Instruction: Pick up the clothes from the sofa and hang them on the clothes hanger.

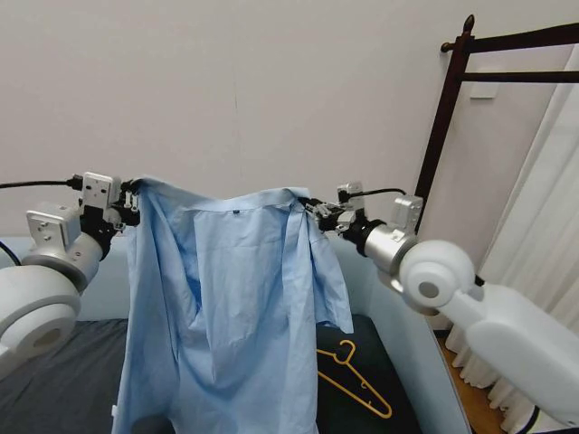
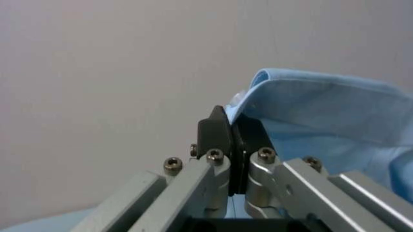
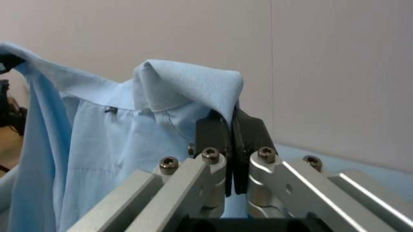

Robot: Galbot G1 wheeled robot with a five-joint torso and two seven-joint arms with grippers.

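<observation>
A light blue shirt [image 1: 226, 307] hangs spread between my two arms, in front of the pale wall. My left gripper [image 1: 134, 206] is shut on the shirt's shoulder at the left; in the left wrist view its black pads [image 2: 216, 133] pinch the blue cloth [image 2: 322, 111]. My right gripper [image 1: 308, 211] is shut on the other shoulder by the collar; in the right wrist view the fabric [image 3: 187, 87] folds over the closed pads [image 3: 213, 133]. A yellow clothes hanger [image 1: 357, 380] lies on the dark sofa seat [image 1: 63, 371] below the shirt's right side.
A dark wooden clothes rack [image 1: 452, 117] stands at the right against the wall, its top rail [image 1: 525, 38] reaching right. A white curtain [image 1: 543, 226] hangs beside it. The sofa's light blue arm [image 1: 407, 353] runs along the right of the seat.
</observation>
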